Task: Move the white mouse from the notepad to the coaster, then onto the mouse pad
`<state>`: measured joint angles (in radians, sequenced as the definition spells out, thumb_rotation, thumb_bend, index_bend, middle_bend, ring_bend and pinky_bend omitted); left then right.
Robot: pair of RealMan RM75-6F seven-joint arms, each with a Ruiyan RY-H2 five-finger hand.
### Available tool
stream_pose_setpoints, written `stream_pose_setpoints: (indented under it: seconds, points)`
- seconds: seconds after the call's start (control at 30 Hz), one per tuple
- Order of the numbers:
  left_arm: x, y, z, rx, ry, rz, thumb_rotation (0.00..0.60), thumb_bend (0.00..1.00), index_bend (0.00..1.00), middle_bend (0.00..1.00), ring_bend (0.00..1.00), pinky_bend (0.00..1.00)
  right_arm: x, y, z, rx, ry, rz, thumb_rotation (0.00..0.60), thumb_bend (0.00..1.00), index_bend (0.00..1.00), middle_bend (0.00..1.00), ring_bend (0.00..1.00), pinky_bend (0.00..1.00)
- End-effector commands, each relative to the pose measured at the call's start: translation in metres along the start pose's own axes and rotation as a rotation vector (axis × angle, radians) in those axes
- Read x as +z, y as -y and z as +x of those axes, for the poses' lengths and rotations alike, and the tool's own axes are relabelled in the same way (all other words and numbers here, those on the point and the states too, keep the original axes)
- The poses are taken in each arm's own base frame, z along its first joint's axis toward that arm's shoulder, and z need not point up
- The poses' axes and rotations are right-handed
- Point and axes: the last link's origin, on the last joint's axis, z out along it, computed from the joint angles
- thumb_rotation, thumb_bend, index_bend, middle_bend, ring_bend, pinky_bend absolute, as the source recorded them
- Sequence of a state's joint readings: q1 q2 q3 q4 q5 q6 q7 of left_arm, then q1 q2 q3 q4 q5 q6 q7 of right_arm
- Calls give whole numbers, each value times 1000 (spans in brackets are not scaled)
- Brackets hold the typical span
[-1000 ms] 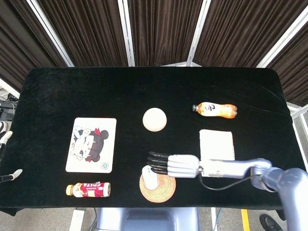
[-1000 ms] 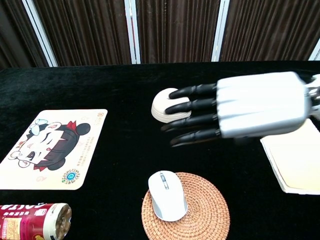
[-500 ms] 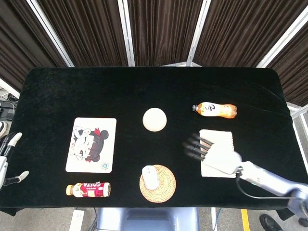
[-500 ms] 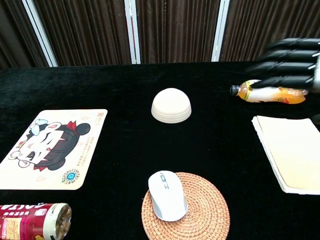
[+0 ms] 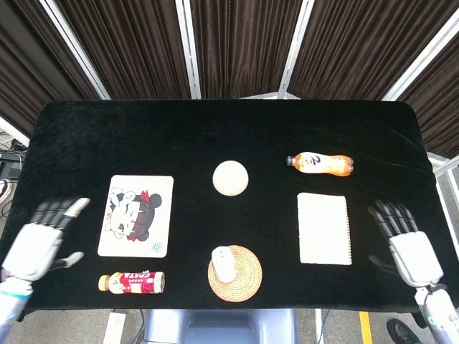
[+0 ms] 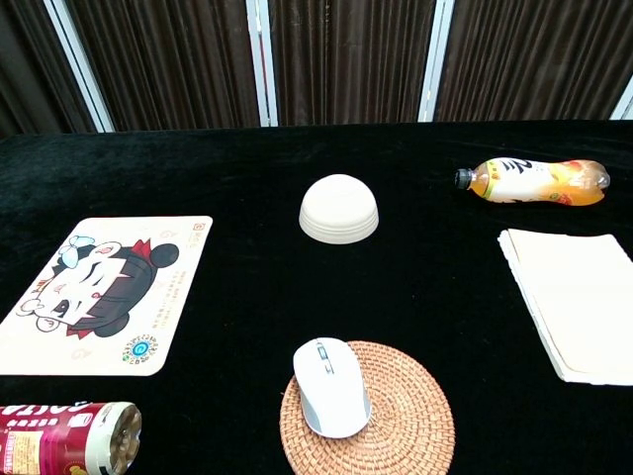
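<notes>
Desk (image 5: 143, 136): black cloth cover, dark curtains behind it.

White mouse (image 5: 224, 264) (image 6: 331, 385): lying on the left part of the woven round coaster (image 5: 244, 278) (image 6: 396, 411), near the front edge of the desk, its narrow end overhanging the coaster's back left rim.

Mouse pad (image 5: 137, 215) (image 6: 99, 293): flat, cartoon print, to the left of the coaster and well apart from it. Nothing rests on it.

Notepad (image 5: 324, 228) (image 6: 579, 297): white, flat, to the right of the coaster, with nothing on it.

My left robot hand (image 5: 37, 240): at the desk's left edge, left of the mouse pad, fingers spread and holding nothing. Seen in the head view only.

My right robot hand (image 5: 405, 240): at the desk's right edge, right of the notepad, fingers spread and pointing away from me, holding nothing. Seen in the head view only.

Both of my robot hands are well apart from the mouse.

Other items:
- 1 white dome-shaped bowl (image 5: 230, 178) (image 6: 339, 208), upside down, near the middle of the desk, behind the coaster.
- 1 orange drink bottle (image 5: 320, 163) (image 6: 529, 181), lying on its side behind the notepad, cap toward the left.
- 1 red-labelled bottle (image 5: 133, 282) (image 6: 64, 438), lying on its side at the front edge, just in front of the mouse pad.
</notes>
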<state>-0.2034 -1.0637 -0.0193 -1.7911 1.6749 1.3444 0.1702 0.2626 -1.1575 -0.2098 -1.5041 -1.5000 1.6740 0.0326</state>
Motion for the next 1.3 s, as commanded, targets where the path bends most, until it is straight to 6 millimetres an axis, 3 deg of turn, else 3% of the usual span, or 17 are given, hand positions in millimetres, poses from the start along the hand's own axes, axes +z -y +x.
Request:
stream_pose_setpoints:
  seconds: [0.03,0.17,0.23,0.37,0.57,0.8,1.3]
  points:
    - [50,-70,-10,45,28,-294,600,0,94,19,9,3,-9,0,3,58,0,-74,600,0,0,0,0,0]
    - [87,-125,-27,128,54,-494,600,0,263,194,183,134,-11,-1,8,18,-7,-102,600,0,0,0,0,0]
    - [102,-154,-39,197,33,-604,600,0,310,228,221,180,-11,-3,10,0,-20,-120,600,0,0,0,0,0]
    - [124,-199,-65,267,43,-761,600,0,337,227,226,187,-10,-8,14,-13,-27,-145,600,0,0,0,0,0]
    - [149,-243,-93,385,76,-924,600,0,342,188,226,202,-9,-12,16,-15,-10,-173,600,0,0,0,0,0]
    - [164,-258,-103,477,111,-991,600,0,344,185,227,219,-9,-15,14,-30,-5,-197,600,0,0,0,0,0]
    - [175,-248,-100,498,142,-994,600,0,343,160,215,218,-9,-21,13,-40,-3,-228,600,0,0,0,0,0]
